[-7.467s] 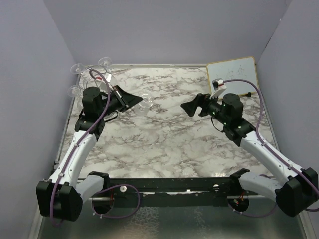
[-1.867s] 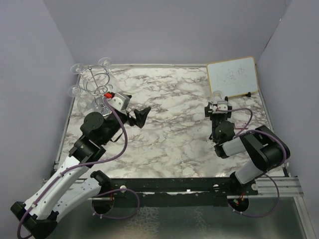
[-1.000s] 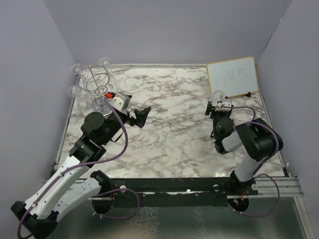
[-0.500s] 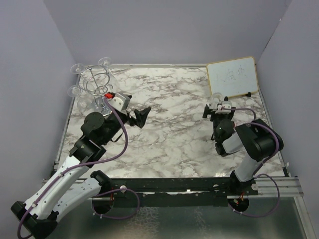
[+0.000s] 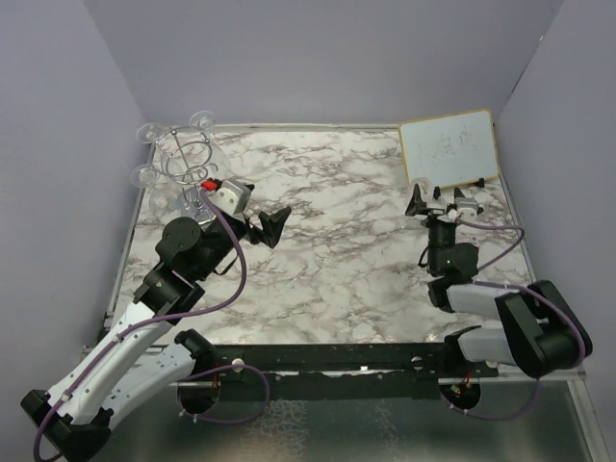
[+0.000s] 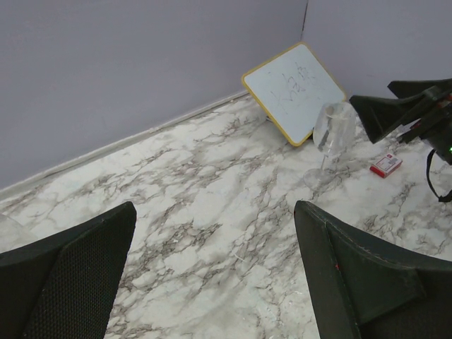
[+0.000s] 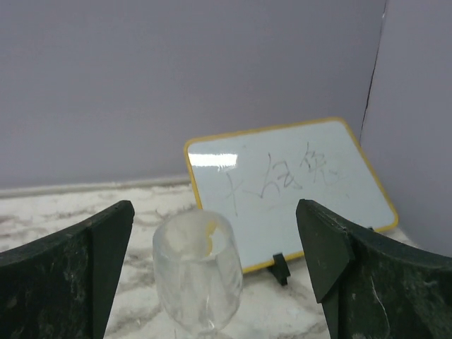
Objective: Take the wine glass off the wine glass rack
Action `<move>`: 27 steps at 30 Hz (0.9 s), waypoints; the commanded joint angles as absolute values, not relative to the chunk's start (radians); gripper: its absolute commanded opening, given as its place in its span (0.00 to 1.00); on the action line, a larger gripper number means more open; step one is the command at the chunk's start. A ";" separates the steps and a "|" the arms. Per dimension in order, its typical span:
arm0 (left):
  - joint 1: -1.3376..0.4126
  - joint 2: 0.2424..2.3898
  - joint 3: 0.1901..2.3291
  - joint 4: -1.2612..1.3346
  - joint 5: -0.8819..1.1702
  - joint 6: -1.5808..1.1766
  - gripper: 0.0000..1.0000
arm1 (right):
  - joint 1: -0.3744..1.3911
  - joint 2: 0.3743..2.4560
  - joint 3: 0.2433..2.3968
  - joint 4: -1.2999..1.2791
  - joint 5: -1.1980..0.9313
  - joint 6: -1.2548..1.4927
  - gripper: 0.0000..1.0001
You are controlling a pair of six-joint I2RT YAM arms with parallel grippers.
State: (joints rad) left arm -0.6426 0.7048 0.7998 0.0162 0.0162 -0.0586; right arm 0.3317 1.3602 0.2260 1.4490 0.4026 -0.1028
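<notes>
Right gripper [image 5: 441, 200] is backing off, spread wide and empty, leaving the glass [image 7: 199, 279] standing upper right; task is looking done.

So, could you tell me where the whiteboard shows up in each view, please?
Top: whiteboard at the far right, by the back wall.
Left wrist: whiteboard upper right of centre.
Right wrist: whiteboard centre right, behind the glass.
Shared landmark: the open right tool, facing the whiteboard.
</notes>
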 commanded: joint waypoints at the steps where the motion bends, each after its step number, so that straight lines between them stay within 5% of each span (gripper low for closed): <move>1: -0.637 0.700 0.787 0.049 0.009 -0.065 0.96 | 0.325 1.149 0.262 1.280 0.412 -0.095 1.00; 7: -0.636 0.710 0.785 0.046 -0.009 -0.065 0.96 | 0.325 0.873 0.466 0.793 0.290 0.238 1.00; 15: -0.629 0.738 0.787 0.032 -0.064 -0.061 0.97 | 0.365 1.003 0.753 0.429 -0.221 0.525 1.00; 27: -0.591 0.788 0.791 0.008 -0.254 -0.069 0.97 | 0.662 1.178 0.785 0.210 -0.206 0.367 1.00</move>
